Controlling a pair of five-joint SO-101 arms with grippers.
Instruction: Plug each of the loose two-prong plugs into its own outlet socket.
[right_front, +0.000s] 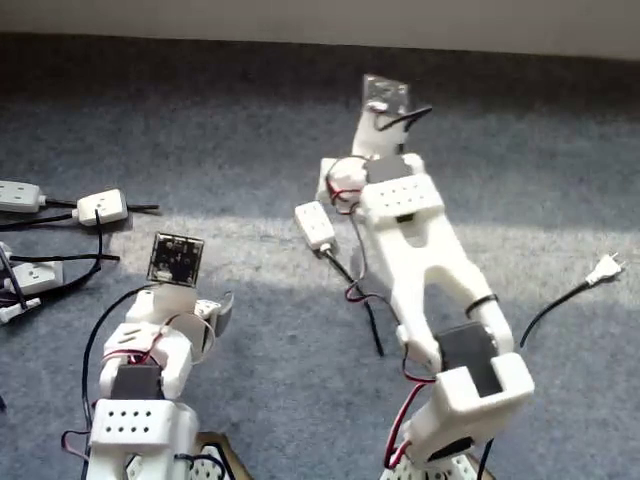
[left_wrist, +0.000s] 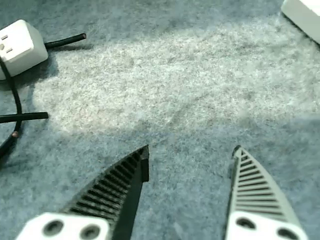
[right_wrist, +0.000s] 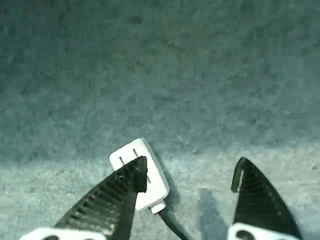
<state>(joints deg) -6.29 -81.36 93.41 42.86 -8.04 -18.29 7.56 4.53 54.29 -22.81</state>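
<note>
Two-prong plug (right_front: 605, 268) lies on its black cord at the right edge of the grey carpeted bench (right_front: 230, 140), well apart from both arms. The right gripper (right_wrist: 192, 167) gapes wide, with one finger beside a white outlet socket (right_wrist: 142, 172) mid-bench. The left gripper (left_wrist: 190, 155) hangs wide over bare carpet, right of another socket (left_wrist: 17, 47).

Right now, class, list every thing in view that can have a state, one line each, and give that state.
left pincer: open, holding nothing.
right pincer: open, holding nothing.
loose plug: unplugged, lying on the carpet.
middle socket: slots empty, nothing plugged in.
left socket: visible slots empty.
</note>
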